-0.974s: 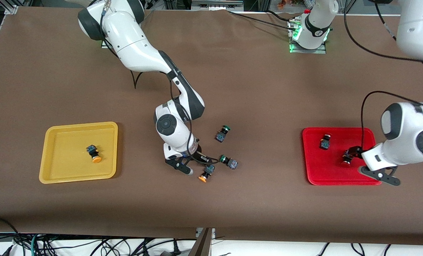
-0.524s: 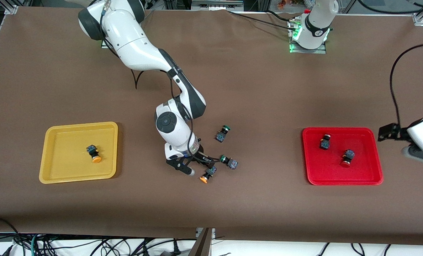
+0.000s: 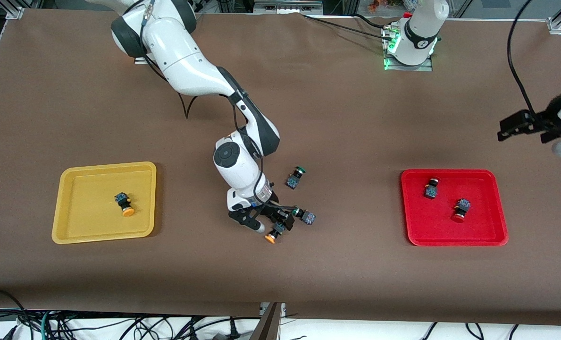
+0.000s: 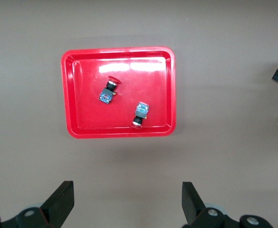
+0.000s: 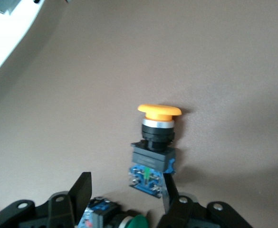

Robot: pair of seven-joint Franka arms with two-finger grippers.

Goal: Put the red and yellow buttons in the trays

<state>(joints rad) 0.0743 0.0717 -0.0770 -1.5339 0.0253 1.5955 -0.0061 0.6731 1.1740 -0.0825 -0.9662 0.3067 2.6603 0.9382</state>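
Observation:
One yellow button lies on the bare table near the middle, its orange cap pointing away from my right gripper. That gripper is low over the table and open, one fingertip right beside the button's blue base. The other yellow button lies in the yellow tray. Two red buttons lie in the red tray. My left gripper hangs open and empty, high above the table at the left arm's end; its wrist view shows the red tray below.
Two green-capped buttons lie by my right gripper: one touching distance from its fingers, seen under its palm, and another farther from the front camera. Cables hang at the table's front edge.
My left arm let go of a red button in the red tray and rose away toward its end of the table. My right gripper shifted closer to the yellow button, fingers spreading a little.

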